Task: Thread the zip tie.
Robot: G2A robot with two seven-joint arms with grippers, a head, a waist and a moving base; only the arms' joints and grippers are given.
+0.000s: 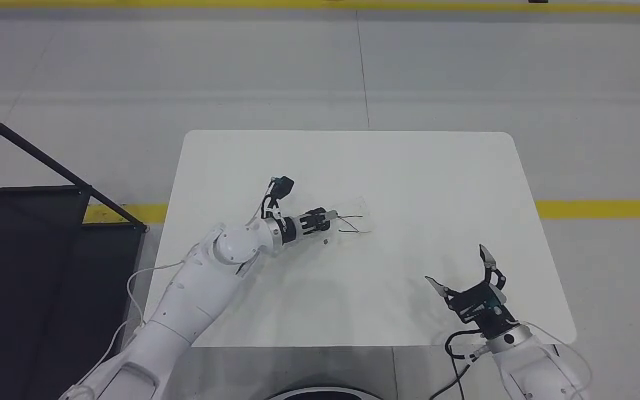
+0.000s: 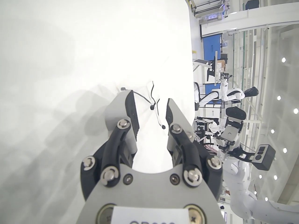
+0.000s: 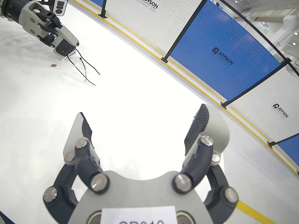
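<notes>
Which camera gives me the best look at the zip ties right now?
Left wrist view: the zip ties lie close, just ahead of the open left gripper, heads visible. Right wrist view shows them from farther off, near ends hidden behind the left gripper's fingers; top view, thin faint lines.

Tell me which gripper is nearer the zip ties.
Left. The left gripper is at the black zip ties in the middle of the table, open, the ties just beyond its tips. The right gripper is open, far off near the table's robot-side edge.
</notes>
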